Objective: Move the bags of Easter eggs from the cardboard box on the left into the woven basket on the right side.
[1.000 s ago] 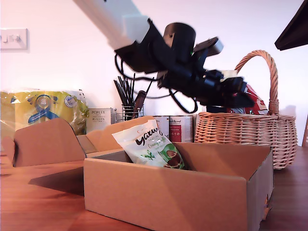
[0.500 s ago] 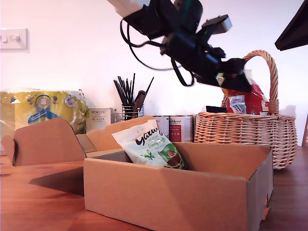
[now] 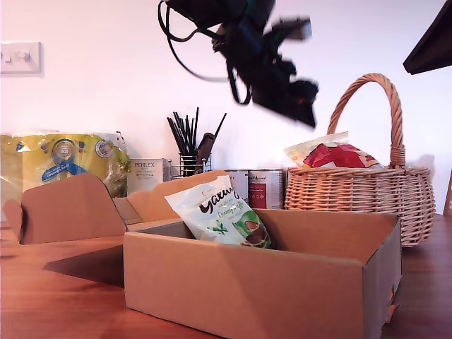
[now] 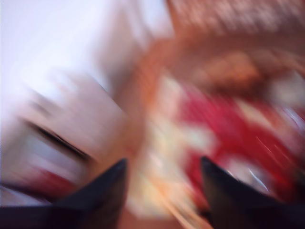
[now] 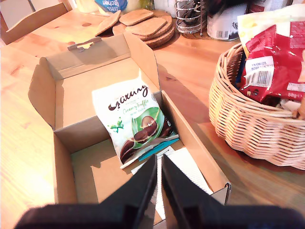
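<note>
So where's the first gripper (image 4: 163, 161) at right now? The exterior view just shows a dark smear up high. (asks benchrat)

Jaws are spread with nothing between them, hanging over the woven basket (image 3: 360, 198). The red bag (image 3: 340, 155) is lying on top of the basket's load, poking over the rim. (says wickerfan)

And what about the other arm? (benchrat)

The second gripper (image 5: 158, 162) has its jaws pressed together, holding nothing, above the cardboard box (image 5: 43, 90). The white-green bag (image 5: 136, 119) is in the box, propped against its inner wall. There's something flat under it, can't tell what. (wickerfan)

Next one to grab then, I guess. Any tips? (benchrat)

Imo go in from above and pinch the bag's raised top edge, not the puffy middle, since glossy film probably slips. Lift straight up till it clears the box wall, then swing wide of the basket's handle (image 3: 367, 88) and let go low over the red one. (wickerfan)
</note>
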Robot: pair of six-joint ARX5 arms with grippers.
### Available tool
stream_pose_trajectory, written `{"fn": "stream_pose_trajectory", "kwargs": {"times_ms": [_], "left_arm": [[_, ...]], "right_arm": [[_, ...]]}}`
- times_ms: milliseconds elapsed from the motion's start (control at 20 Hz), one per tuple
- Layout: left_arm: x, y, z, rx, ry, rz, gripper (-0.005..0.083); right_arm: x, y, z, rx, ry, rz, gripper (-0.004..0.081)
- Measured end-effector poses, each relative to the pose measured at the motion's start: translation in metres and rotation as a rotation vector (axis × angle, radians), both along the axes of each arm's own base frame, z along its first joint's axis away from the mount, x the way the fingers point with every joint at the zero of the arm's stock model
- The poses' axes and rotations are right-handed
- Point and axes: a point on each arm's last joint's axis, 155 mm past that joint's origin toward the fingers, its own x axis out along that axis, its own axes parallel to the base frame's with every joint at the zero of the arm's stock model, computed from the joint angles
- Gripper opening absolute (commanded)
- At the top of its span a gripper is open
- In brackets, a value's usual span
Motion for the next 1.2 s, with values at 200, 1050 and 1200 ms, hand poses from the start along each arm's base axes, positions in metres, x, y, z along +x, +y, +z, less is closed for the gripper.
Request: {"fn": "stream_pose_trajectory", "kwargs": {"times_ms": [200,1050,1200], "left_arm": [[-0.046,0.0,-0.028,0.04,0.205,-0.114,-0.002],[-0.145,0.092,0.003,-0.009,0.333,-0.074,-0.002],[-0.182,0.113,-0.016,-0.047,0.316,-0.104,-0.002]], "right_arm": [[0.0,0.0,0.0,-0.014,-0.011,0.008,-0.0013],[-0.011,0.001,-0.016,-0.054,0.044,0.056,-0.0013],[-0.021,0.003,-0.025,-0.083,0.078,0.101,-0.0013]]}}
